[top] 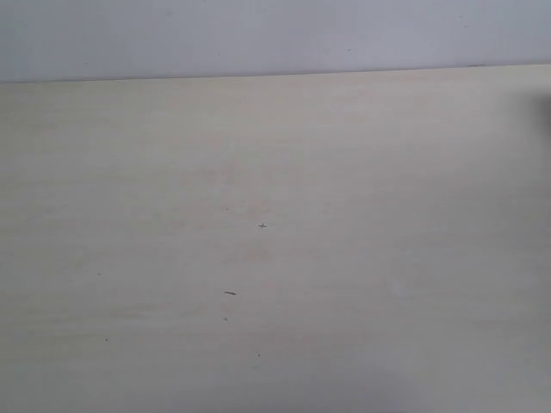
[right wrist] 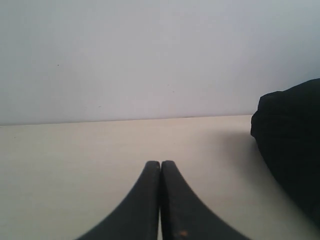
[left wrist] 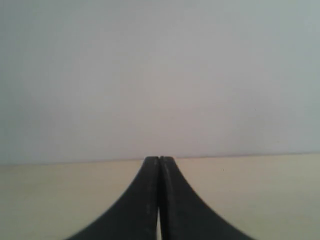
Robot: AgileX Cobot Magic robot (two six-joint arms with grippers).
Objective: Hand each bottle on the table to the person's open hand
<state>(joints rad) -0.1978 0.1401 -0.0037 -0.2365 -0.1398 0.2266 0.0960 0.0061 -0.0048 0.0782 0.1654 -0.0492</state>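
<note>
Two closed tools (left wrist: pixel 159 159) (right wrist: pixel 160 163), pale table (top: pixel 275 258)

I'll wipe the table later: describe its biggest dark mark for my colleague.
On the pale wood-grain table, look just left of centre, in the exterior view's lower half. The dark mark lies below a tiny fleck; it alone is a dash, the other specks dots.

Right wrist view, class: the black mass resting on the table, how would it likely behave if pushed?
The black mass looks matte and rounded, so it is probably cloth and would likely yield rather than slide. It sits broad on the table, so rolling seems unlikely. Its weight cannot be told.
</note>
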